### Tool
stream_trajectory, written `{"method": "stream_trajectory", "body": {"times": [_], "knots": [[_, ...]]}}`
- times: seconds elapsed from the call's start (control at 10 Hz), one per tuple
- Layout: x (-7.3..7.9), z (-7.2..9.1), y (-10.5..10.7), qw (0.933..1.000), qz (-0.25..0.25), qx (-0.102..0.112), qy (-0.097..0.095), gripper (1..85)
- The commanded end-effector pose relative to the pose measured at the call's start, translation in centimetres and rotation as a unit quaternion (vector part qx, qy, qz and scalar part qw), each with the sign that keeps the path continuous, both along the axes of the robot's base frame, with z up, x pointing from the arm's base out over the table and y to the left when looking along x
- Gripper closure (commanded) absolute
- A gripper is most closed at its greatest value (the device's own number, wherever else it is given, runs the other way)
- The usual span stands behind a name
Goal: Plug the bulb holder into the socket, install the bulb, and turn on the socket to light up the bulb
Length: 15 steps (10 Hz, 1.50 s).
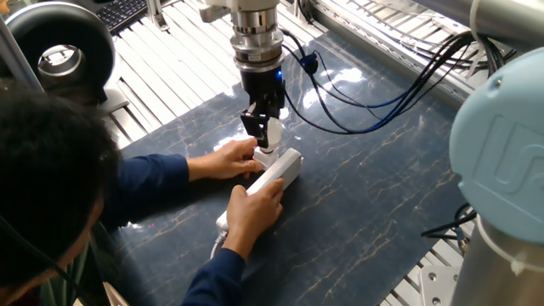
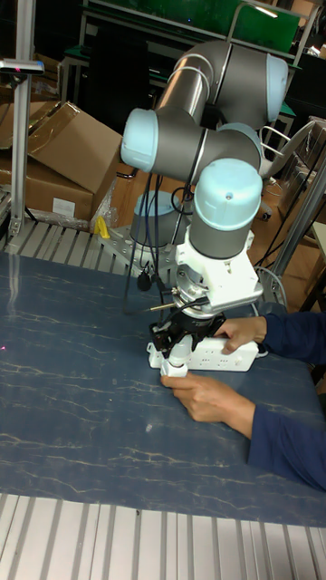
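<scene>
- Fixed view: the hand [image 1: 264, 127] points down at a slant, its fingers pinching a small white piece that I take for the bulb [image 1: 273, 133]. Right beneath the hand the bulb holder [image 1: 266, 155] appears seated at the far end of the socket [image 1: 274, 174], which lies on the desk [image 1: 374, 195].
- To do this step well, I judge the bulb should be kept upright and centred over the holder's opening while the strip is held from sliding.
- Count here: one socket, one holder, one bulb, and two human hands, one [image 1: 228, 157] beside the robot's hand, one [image 1: 253, 211] on the socket below it.
- Tall fixed view: the hand [image 2: 178, 342] sits low over the socket's [image 2: 222, 361] end; the white piece under it [image 2: 175, 364] cannot be separated into bulb and holder. One strip, two human hands.
</scene>
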<state>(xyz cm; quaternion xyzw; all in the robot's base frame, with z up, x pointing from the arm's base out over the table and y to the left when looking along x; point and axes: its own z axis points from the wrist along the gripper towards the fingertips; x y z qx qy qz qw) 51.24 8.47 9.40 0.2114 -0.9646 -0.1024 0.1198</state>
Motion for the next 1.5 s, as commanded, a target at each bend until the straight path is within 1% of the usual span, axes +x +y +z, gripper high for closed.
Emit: {"method": "stream_trajectory", "body": {"times": [0.0, 0.1, 0.2, 0.3, 0.4, 0.6, 0.7, 0.9, 1.0, 1.1, 1.2, 1.3, 1.4], "knots": [[1.8, 0.1, -1.1, 0.9994, 0.03, -0.007, -0.015, 26.3], [2.3, -0.2, -1.4, 0.9988, 0.04, -0.012, -0.025, 17.7], [2.8, -0.4, -1.5, 0.9978, 0.053, -0.012, -0.037, 15.3], [3.4, -0.6, -2.0, 0.9965, 0.066, -0.016, -0.049, 7.3], [3.8, -0.6, -2.4, 0.9954, 0.074, -0.024, -0.055, 5.0], [3.7, -0.1, -2.3, 0.9965, 0.062, -0.031, -0.048, 4.7], [3.8, 0.2, -1.9, 0.9962, 0.062, -0.033, -0.05, 4.7], [3.3, 1.2, -0.3, 0.997, 0.052, -0.032, -0.047, 4.7], [3.1, 1.4, 0.0, 0.997, 0.05, -0.034, -0.049, 4.7], [3.2, 1.4, 0.4, 0.9954, 0.057, -0.043, -0.063, 4.0], [3.5, 1.3, 0.8, 0.9926, 0.074, -0.048, -0.083, 4.7], [3.9, 1.5, 1.1, 0.9891, 0.095, -0.052, -0.099, 4.7], [4.5, 2.0, 0.8, 0.9824, 0.133, -0.066, -0.114, 6.3]]}}
